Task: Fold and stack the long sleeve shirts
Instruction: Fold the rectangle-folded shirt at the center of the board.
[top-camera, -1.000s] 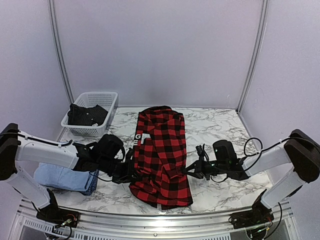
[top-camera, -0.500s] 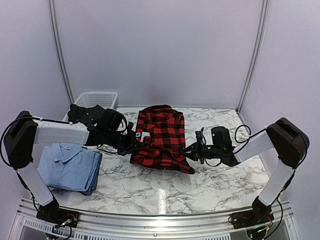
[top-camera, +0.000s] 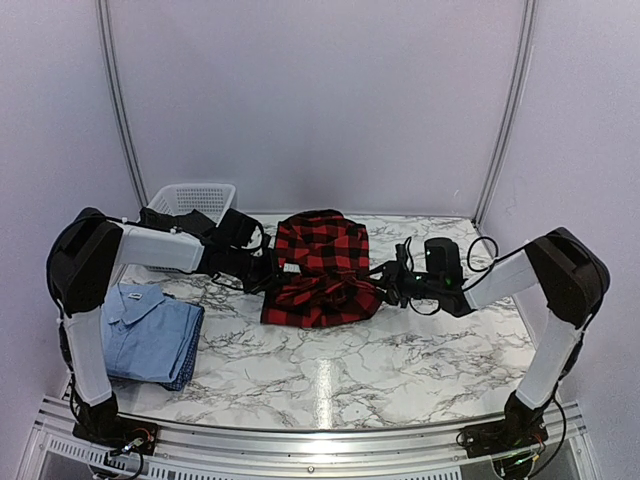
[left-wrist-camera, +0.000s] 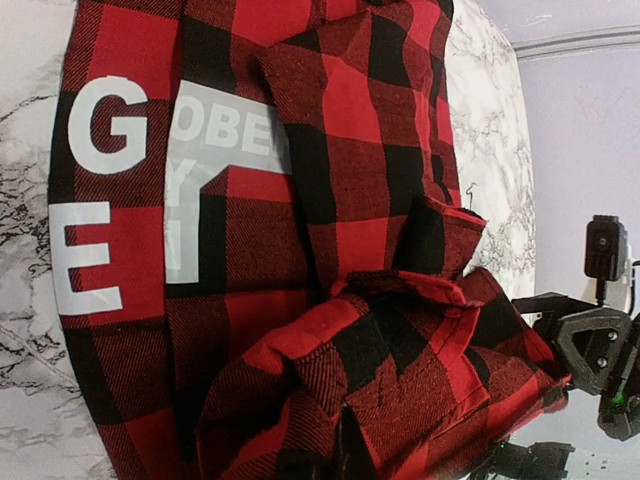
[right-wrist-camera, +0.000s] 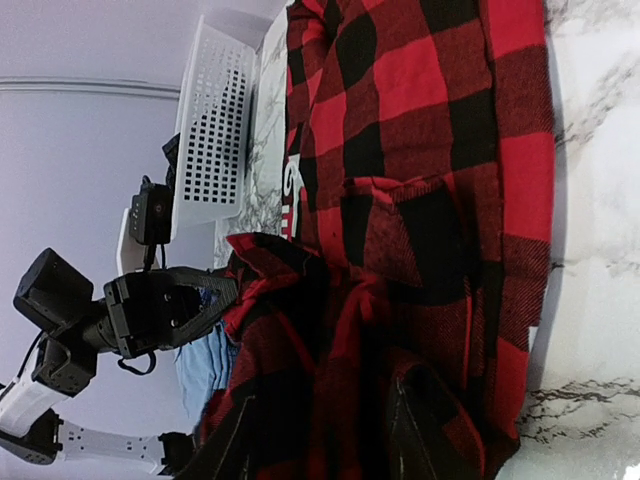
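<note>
A red-and-black checked flannel shirt (left-wrist-camera: 330, 200) fills nearly the whole view, with white block letters (left-wrist-camera: 100, 130) on its left part. Part of it lies doubled over in a rumpled bunch at the bottom. Marbled desk (left-wrist-camera: 490, 150) shows past the shirt, near the black right arm (left-wrist-camera: 597, 345).

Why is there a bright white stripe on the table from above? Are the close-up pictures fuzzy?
Top external: the stripe is light glaring off the shiny marble table. Left wrist: the flannel shirt and its white letters look sharp. Right wrist: the checks are sharp too, but dark and murky at the bottom.
</note>
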